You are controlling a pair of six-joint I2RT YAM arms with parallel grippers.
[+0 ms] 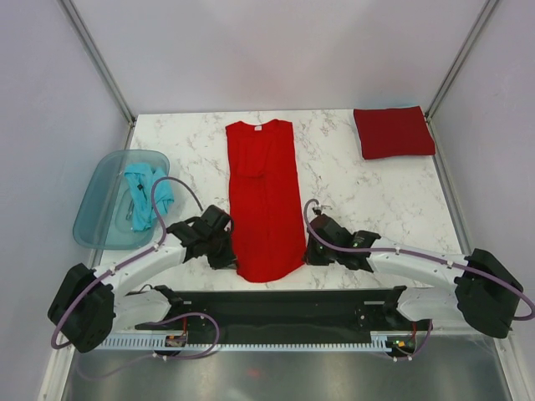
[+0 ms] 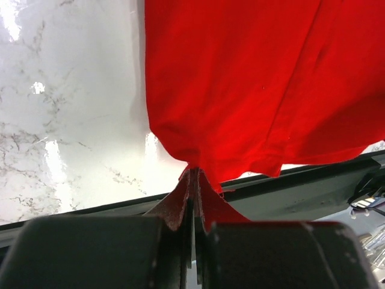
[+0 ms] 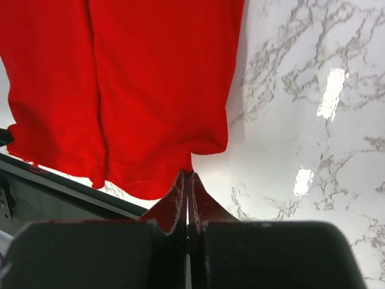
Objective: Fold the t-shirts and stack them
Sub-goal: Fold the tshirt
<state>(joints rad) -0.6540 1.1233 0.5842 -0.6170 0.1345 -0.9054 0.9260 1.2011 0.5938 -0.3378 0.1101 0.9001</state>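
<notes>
My left gripper (image 2: 192, 183) and right gripper (image 3: 187, 180) each pinch a 6 o'clock hem corner of the narrow bright red cloth t-shirt (image 1: 266, 200), probably to carry this hem toward 12 o'clock.

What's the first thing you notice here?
A long bright red cloth t-shirt lies centrally, its near hem pinched by the left pincer and right pincer. A dark crimson folded cloth square sits far right; a teal-blue cloth t-shirt lies in the translucent blue plastic tub at left.
</notes>
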